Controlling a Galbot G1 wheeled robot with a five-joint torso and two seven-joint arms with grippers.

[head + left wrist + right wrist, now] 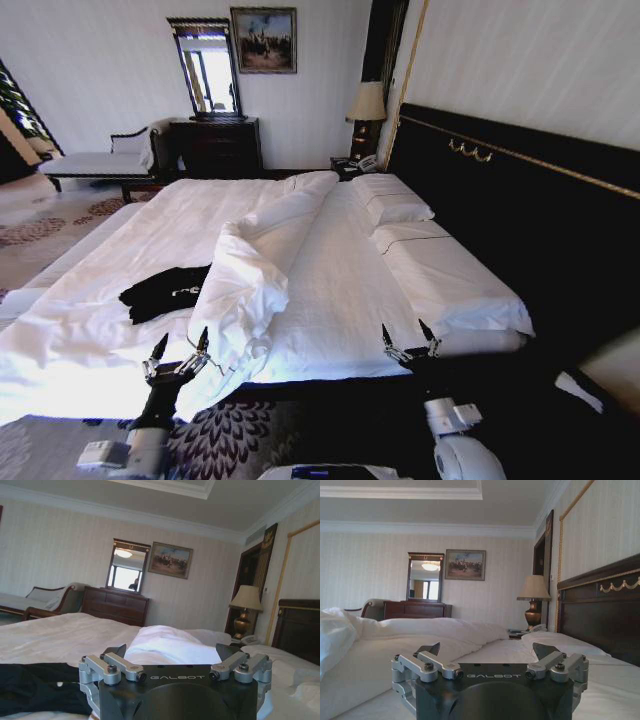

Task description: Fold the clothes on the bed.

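I see both hands spread open, empty: left hand (176, 350) and right hand (409, 337) over the big white-sheeted bed's (340, 290) near edge. Crumpled black cotton T-shirt (165, 291) lies near-left, just beyond left hand, beside rolled white duvet (262, 262).

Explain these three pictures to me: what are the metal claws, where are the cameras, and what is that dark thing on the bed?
The claws are a wheeled robot's two grippers. The wide picture comes from a camera on its head: the left gripper and right gripper hang open at the near edge of the bed, holding nothing. The other two pictures come from cameras on each wrist, looking past that arm's own fingers. The dark thing is a black T-shirt, lying crumpled beside the bunched white duvet. Pillows sit by the black headboard.
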